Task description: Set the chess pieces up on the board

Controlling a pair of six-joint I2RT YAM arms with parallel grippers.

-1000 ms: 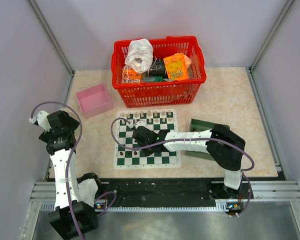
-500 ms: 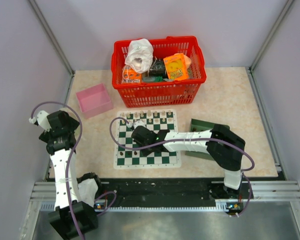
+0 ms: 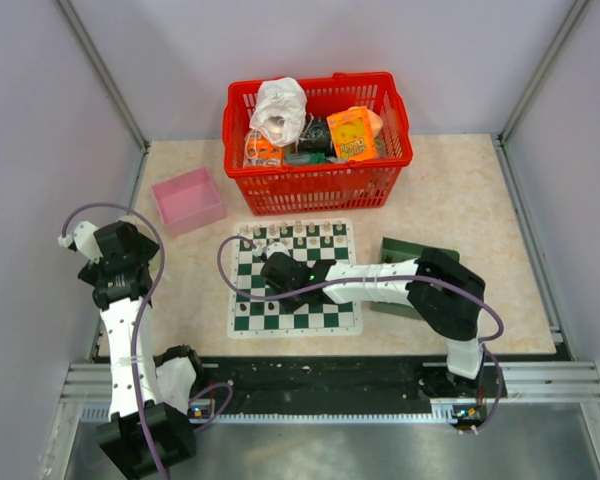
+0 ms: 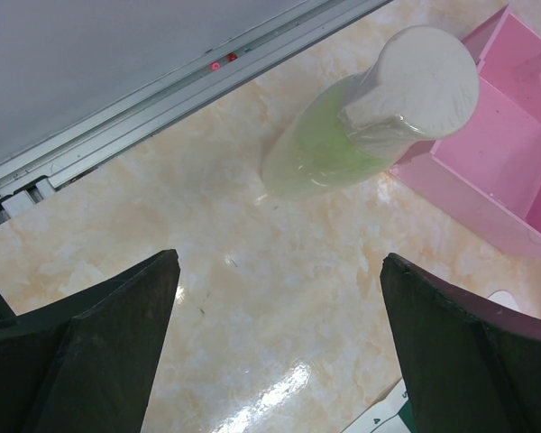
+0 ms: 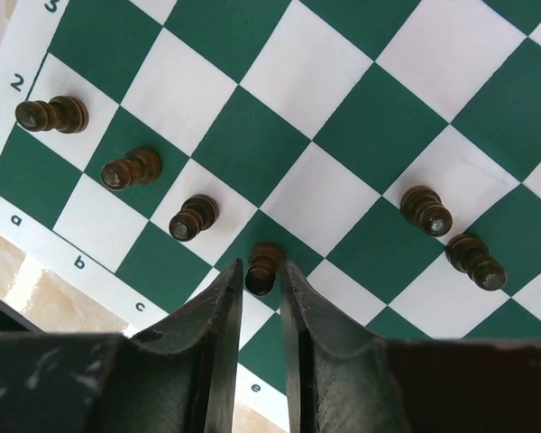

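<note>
The right tool [image 5: 260, 278] is opening around one dark chess piece [image 5: 265, 256], setting it in line with other pieces [image 5: 195, 217] near the edge of the board [image 5: 343, 194], so I think it must next finish letting go gently and lift straight up, while the left tool [image 4: 279, 262] hangs wide open over the worktop [image 4: 252, 307].

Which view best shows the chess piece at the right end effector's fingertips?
Right wrist: the piece sits sharp and close between the right end effector's fingers. Top external hides it under the arm; left wrist misses it entirely.
</note>
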